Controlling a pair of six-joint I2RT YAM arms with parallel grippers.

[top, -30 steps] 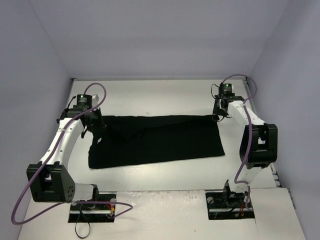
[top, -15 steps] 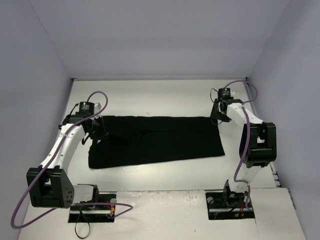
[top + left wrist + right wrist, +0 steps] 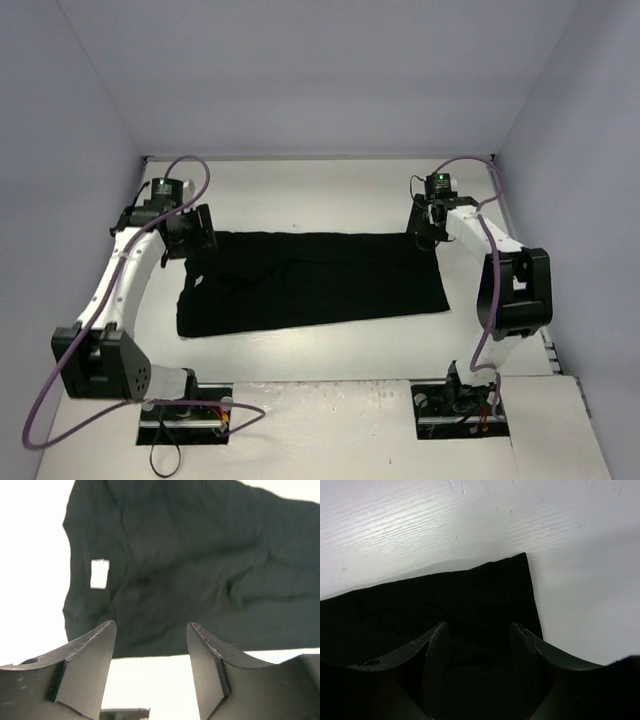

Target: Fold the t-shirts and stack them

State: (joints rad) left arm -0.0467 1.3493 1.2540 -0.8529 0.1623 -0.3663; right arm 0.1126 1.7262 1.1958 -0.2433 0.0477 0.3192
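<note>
A black t-shirt [image 3: 310,280] lies flat on the white table as a wide folded rectangle. In the left wrist view the t-shirt [image 3: 200,565] shows a small pale label [image 3: 100,574]. My left gripper [image 3: 190,232] hangs over the shirt's far left corner, and the left gripper [image 3: 151,630] is open with only cloth edge and bare table between its fingers. My right gripper [image 3: 422,222] is over the far right corner. In the right wrist view the right gripper [image 3: 477,630] is open just above the t-shirt [image 3: 445,595], holding nothing.
Pale walls close in the table [image 3: 320,190] at the back, left and right. Purple cables [image 3: 190,175] loop off both arms. Bare white table [image 3: 580,570] lies beyond the shirt's far edge and to its right.
Both grippers have opened and let go of the shirt's far corners, and the left one has risen slightly. The shirt's far edge now lies flat on the table.
</note>
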